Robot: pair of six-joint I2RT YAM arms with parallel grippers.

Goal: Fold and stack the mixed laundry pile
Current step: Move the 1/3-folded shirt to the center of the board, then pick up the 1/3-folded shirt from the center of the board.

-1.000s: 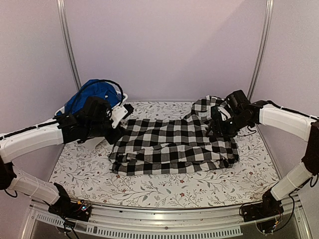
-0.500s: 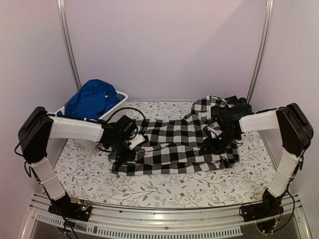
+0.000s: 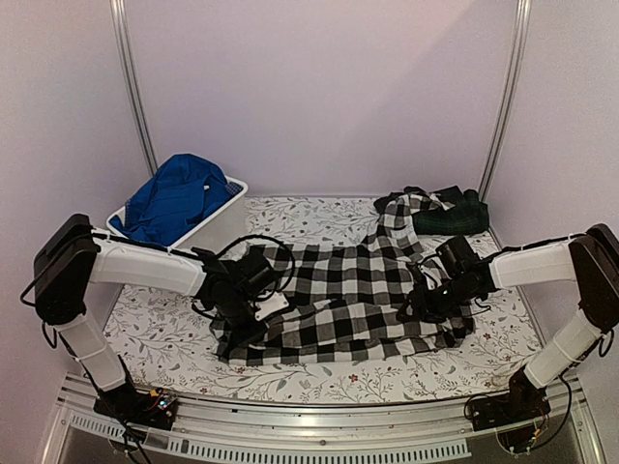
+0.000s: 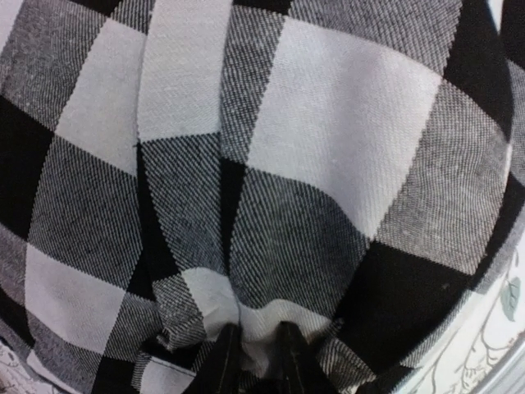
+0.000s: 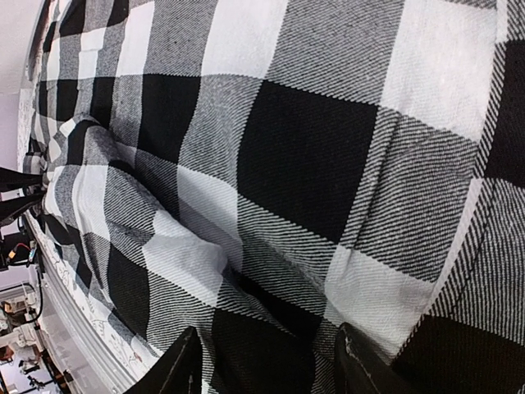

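A black-and-white checked cloth shirt (image 3: pixel 348 285) lies spread across the middle of the floral-covered bench (image 3: pixel 319 372), with both arms low at its near edge, so the fold of this garment looks to be only starting. The left hand (image 4: pixel 256 365) pinches narrowly on a fold at the shirt's left corner. The right hand (image 5: pixel 271 369) stands fairly wide astride a ridge of cloth, grip unclear; next it likely needs a firm hold before both lift the near edge over.
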